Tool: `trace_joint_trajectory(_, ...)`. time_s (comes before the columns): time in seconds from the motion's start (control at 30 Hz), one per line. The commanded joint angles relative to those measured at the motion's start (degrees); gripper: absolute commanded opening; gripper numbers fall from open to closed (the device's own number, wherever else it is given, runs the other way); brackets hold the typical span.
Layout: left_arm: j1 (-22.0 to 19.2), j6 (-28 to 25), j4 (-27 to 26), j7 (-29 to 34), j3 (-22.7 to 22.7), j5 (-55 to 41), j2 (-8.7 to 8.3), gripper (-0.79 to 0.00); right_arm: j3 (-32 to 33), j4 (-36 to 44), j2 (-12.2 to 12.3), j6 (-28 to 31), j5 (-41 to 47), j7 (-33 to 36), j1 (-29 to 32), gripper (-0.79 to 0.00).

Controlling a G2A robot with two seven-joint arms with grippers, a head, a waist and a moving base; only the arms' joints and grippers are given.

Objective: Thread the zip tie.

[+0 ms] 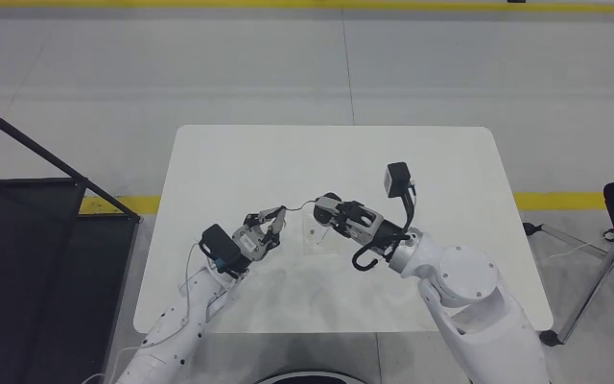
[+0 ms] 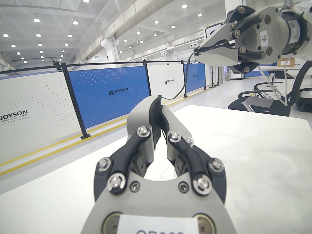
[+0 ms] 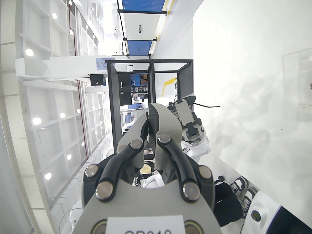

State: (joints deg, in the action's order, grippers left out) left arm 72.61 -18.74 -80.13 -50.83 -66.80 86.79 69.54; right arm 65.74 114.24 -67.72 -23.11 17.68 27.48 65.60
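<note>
A thin black zip tie [image 1: 300, 203] spans the short gap between my two grippers above the middle of the white table [image 1: 432, 173]. My left gripper [image 1: 280, 213] is shut on one end; in the left wrist view the zip tie [image 2: 186, 79] curves up from its tips [image 2: 159, 99] to the right gripper [image 2: 198, 51], which is shut on the other end. My right gripper [image 1: 319, 205] faces the left one, tips clearly apart. In the right wrist view my own gripper [image 3: 149, 108] is shut, and a free tail of the zip tie [image 3: 209, 106] sticks out past the left gripper [image 3: 189, 99].
A clear plastic piece [image 1: 312, 240] lies on the table just below the two grippers, seen also as the clear piece [image 3: 297, 81]. A black frame [image 1: 38, 154] stands off the table's left side. A yellow floor line [image 1: 566, 201] runs behind.
</note>
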Motion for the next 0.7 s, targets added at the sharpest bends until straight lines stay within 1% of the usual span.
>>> trace_joint_trajectory(0.0, 0.0, 0.0, 0.0, 0.0, 0.0, 0.1, 0.02, -0.785, 0.1, 0.1, 0.0, 0.0, 0.1, 0.0, 0.1, -0.785)
trace_joint_trajectory(0.27, -0.1, -1.6, 0.1, 0.5, 0.3, -0.5, 0.08, -0.785, 0.4, 0.2, -0.1, 0.7, 0.4, -0.1, 0.5, -0.785)
trace_joint_trajectory(0.5, -0.1, -0.6, 0.4, 0.9, 0.7, -2.0, 0.4, -0.785, 0.5, 0.3, 0.0, 0.7, -0.4, 0.5, 0.7, -0.785)
trace_joint_trajectory(0.67, -0.1, -1.7, 0.6, 1.4, 1.0, -3.9, 0.59, -0.785, 0.3, 0.6, 0.0, 0.0, -1.5, 1.0, 0.6, -0.785)
